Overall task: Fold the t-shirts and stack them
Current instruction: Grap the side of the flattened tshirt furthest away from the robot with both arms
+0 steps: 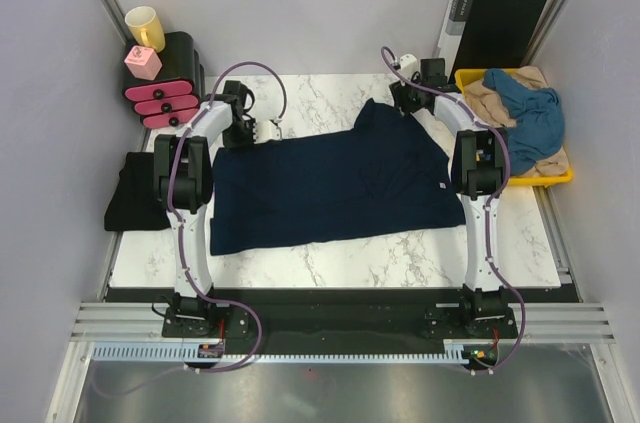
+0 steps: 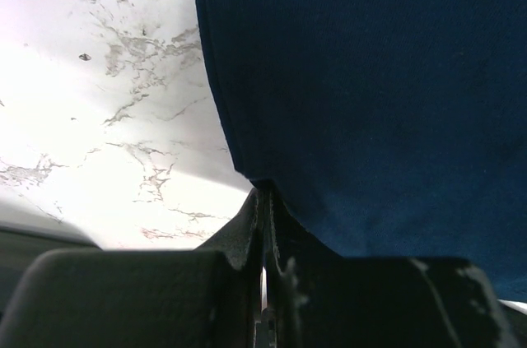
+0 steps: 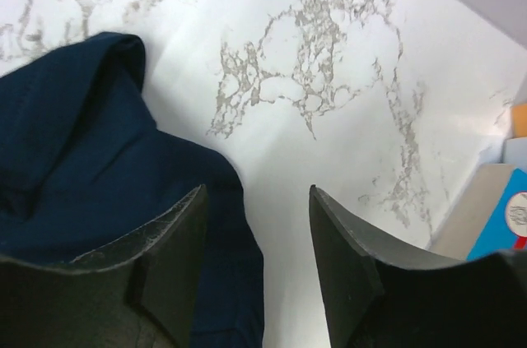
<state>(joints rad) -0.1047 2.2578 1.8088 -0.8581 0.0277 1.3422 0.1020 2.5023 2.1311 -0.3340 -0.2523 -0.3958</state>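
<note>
Black fingers [image 2: 247, 237] of the left gripper [image 2: 263, 196] are filling the bottom of the left wrist view. They are pressing flat together, pinching an edge of the navy t-shirt [image 2: 370, 76] at their tips. Cloth is spreading up and to the right of the pinch, and the bare marble table [image 2: 99, 118] is showing to its left.

In the right wrist view, the right gripper [image 3: 257, 200] is standing with its jaws well apart and marble and an edge of the navy cloth between them, so it is holding nothing. A rumpled fold of the navy t-shirt is lying under and beside its left finger. Whether the finger is touching the cloth cannot be told.

Only the top view is showing the whole garment. It is lying spread across the middle of the table between the two arms. The left gripper is gripping its far left corner, and the right gripper is hovering at its far right corner, where the cloth is rising into a bunch.

Just right of the right gripper, a yellow tray [image 1: 560, 179] is holding a beige t-shirt [image 1: 492, 93] and a medium-blue t-shirt [image 1: 537, 121], heaped together. Behind the tray, a black folder [image 1: 500, 28] with an orange edge is standing against the wall.

Left of the left gripper and nearer the arm bases, a black t-shirt [image 1: 135, 201] is lying folded at the table's edge. Farther back on that side, a black drawer unit [image 1: 180, 58] with pink fronts is carrying a pink block [image 1: 143, 63] and a yellow mug [image 1: 146, 26].
</note>
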